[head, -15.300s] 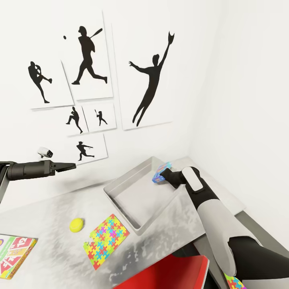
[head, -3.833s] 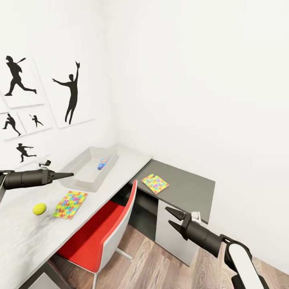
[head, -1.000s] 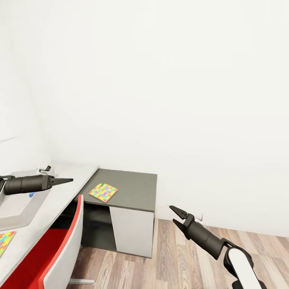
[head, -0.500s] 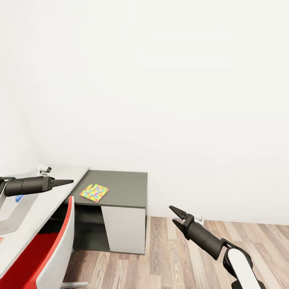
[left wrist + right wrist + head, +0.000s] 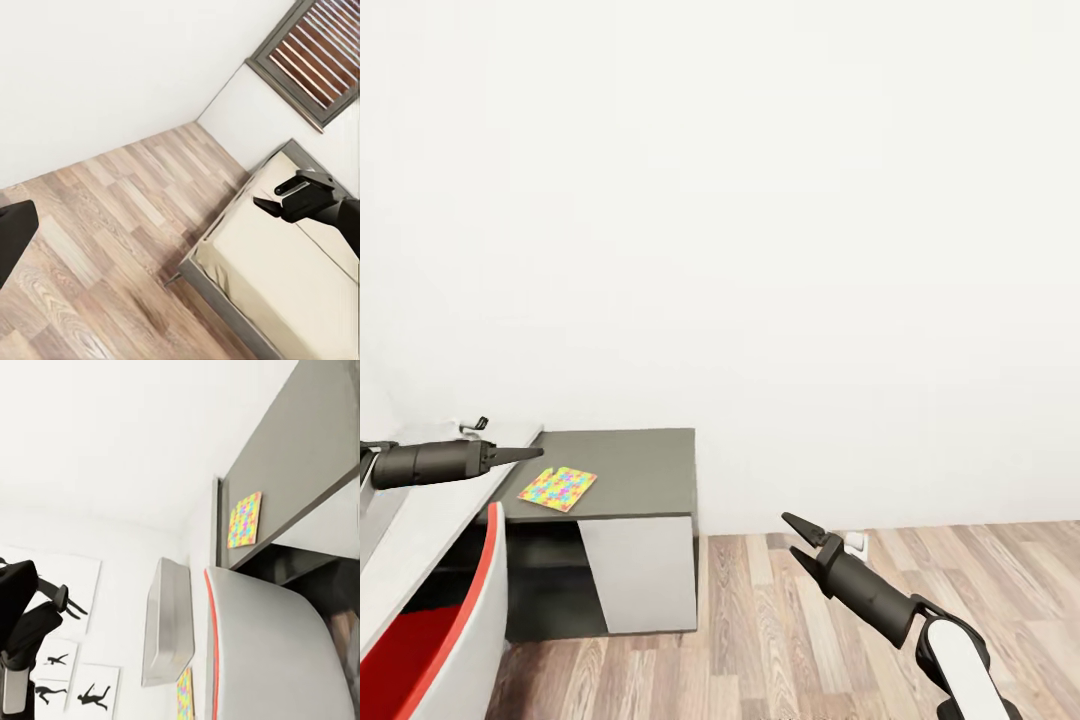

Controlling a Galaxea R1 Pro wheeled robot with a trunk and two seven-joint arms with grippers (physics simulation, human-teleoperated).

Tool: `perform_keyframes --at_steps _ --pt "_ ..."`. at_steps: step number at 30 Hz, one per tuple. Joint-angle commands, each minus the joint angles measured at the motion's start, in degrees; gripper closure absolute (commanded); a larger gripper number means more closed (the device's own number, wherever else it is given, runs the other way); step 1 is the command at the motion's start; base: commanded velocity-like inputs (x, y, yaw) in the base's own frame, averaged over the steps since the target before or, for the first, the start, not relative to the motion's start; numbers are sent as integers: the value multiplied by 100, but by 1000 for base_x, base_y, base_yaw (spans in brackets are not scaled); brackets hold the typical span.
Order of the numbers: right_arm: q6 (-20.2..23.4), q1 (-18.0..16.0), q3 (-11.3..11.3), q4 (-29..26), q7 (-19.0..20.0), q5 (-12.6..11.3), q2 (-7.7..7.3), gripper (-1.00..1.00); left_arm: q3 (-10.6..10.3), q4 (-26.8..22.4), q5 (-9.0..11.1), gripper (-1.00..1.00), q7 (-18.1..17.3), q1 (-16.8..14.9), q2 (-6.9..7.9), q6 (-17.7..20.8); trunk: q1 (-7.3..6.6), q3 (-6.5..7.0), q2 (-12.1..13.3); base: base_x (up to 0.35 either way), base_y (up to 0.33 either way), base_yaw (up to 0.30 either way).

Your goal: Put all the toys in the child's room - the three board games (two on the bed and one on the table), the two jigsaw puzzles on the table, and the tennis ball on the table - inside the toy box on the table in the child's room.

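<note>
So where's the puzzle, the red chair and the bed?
puzzle [image 5: 557, 488], head view, middle of its top face
chair [image 5: 420, 645], head view, red seat
bed [image 5: 277, 281], left wrist view, beige mattress

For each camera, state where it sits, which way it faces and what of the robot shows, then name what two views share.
Head: faces a white wall and dark side desk; left gripper open, right gripper open.
Left wrist: over wood floor and bed; right gripper shows.
Right wrist: toward desk and toy box.
Shared: jigsaw puzzle, red chair.
</note>
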Motion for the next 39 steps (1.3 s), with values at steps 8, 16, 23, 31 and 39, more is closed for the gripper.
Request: perform_keyframes --at_steps 8,16,23,31,39 --pt "-59 -7 -8 2 33 22 -6 -100 0 5 -1 -100 -22 10 -2 54 4 -14 -13 -1 0 -278" --pt "-74 -7 -4 2 26 24 -3 -100 0 6 -10 -100 -22 20 -17 52 4 -14 -13 0 0 -279" --pt "-75 -6 -6 25 22 23 -4 -100 0 7 -9 -100 -22 23 -26 52 4 -14 -13 -1 0 -279" --pt "-75 -6 -7 67 18 24 -3 -100 -1 7 -17 -100 -22 24 -34 52 4 -14 -13 -82 0 -279" --pt "-152 -6 -6 144 17 24 -2 -100 0 13 -18 -100 -22 24 -32 45 4 -14 -13 -35 0 -279"
